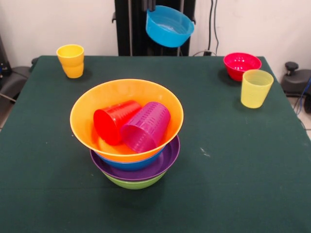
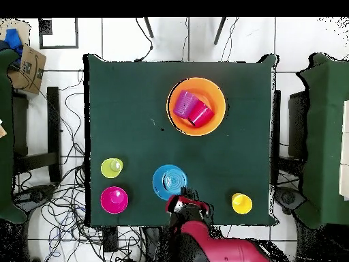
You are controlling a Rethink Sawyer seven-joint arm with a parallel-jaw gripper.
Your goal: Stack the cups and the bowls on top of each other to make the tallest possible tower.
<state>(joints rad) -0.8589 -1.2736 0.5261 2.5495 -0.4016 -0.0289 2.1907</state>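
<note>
At the far side of the table, near the pedestal, the gripper (image 1: 151, 7) holds the small blue bowl (image 1: 169, 25) by its rim, lifted clear of the cloth and tilted so its opening faces the front camera. The jaws are closed on that rim.

The tower (image 1: 133, 165) stands mid-table: green bowl at the bottom, then purple, blue, and the wide orange bowl (image 1: 82, 109) on top. A red cup (image 1: 114, 121) and a purple cup (image 1: 146, 127) lie on their sides inside the orange bowl, touching each other.

Carry the blue bowl high until it is over the orange bowl's centre. Level it before you lower it. The lying cups give an uneven seat, so you should expect the bowl to rock; release it only once it rests steadily. Leave the red-pink bowl (image 1: 241, 64), pale yellow cup (image 1: 256, 88) and orange-yellow cup (image 1: 71, 60) undisturbed.
</note>
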